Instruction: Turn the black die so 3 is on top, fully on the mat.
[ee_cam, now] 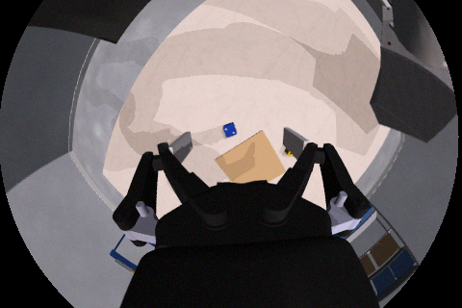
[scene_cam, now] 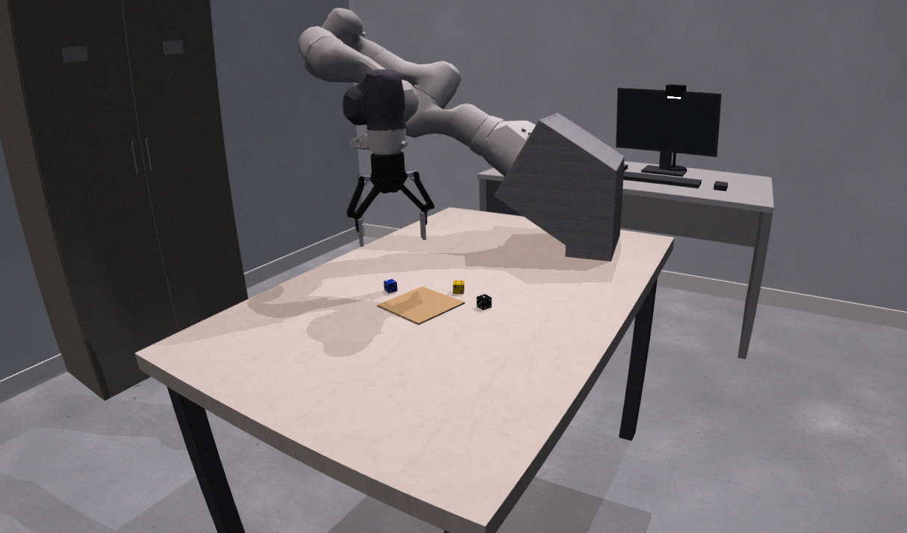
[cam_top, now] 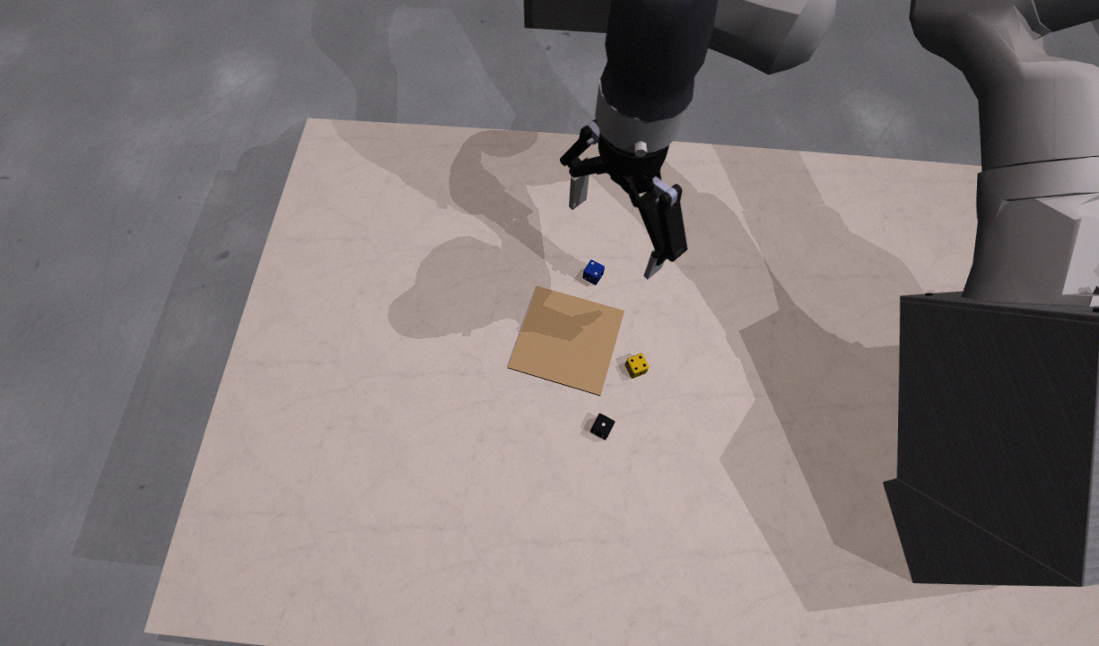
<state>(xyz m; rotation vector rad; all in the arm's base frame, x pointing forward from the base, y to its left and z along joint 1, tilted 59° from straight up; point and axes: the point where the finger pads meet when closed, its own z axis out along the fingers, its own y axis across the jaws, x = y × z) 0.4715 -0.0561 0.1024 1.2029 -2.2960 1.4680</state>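
Observation:
The black die lies on the table, off the mat, a little past its near right corner; one white pip shows on top. The tan mat lies flat and bare. The yellow die lies by the mat's right edge. The blue die lies by its far corner. My gripper is open and empty, high above the table near the blue die. The wrist view hides the black die.
The arm's dark grey base block stands on the table's right side. A tall dark cabinet stands left of the table. A desk with a monitor stands behind.

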